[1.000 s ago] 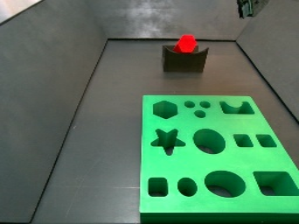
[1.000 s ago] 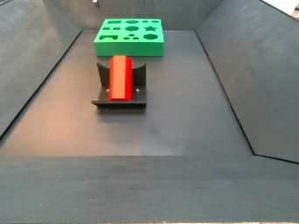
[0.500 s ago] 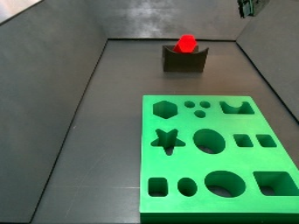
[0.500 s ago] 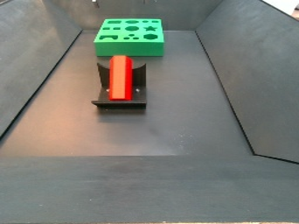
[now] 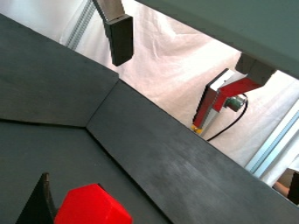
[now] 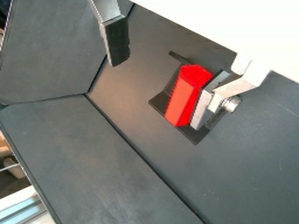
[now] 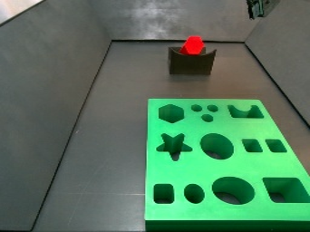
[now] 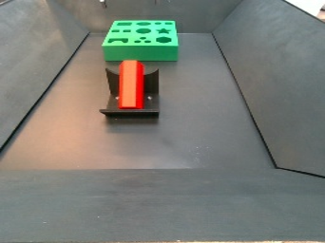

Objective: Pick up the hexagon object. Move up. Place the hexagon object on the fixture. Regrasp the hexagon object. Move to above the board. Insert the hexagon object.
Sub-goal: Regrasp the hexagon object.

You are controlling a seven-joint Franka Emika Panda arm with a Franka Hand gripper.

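Your hexagon object [image 8: 131, 83]: lies lengthwise in the notch of the fixture [image 8: 131, 106], red, seen end-on in a side view [image 7: 193, 43] atop the fixture [image 7: 191, 62].

Your board [image 7: 223, 160]: green, flat on the dark floor, just beyond the fixture in a side view [image 8: 143, 40].

Your hand [image 6: 176, 54]: raised well above the fixture, fingers [image 6: 115, 39] spread wide, nothing between them; the hexagon object [image 6: 184, 94] shows below. In a side view only a sliver of the hand [image 7: 255, 8] shows at the upper edge.
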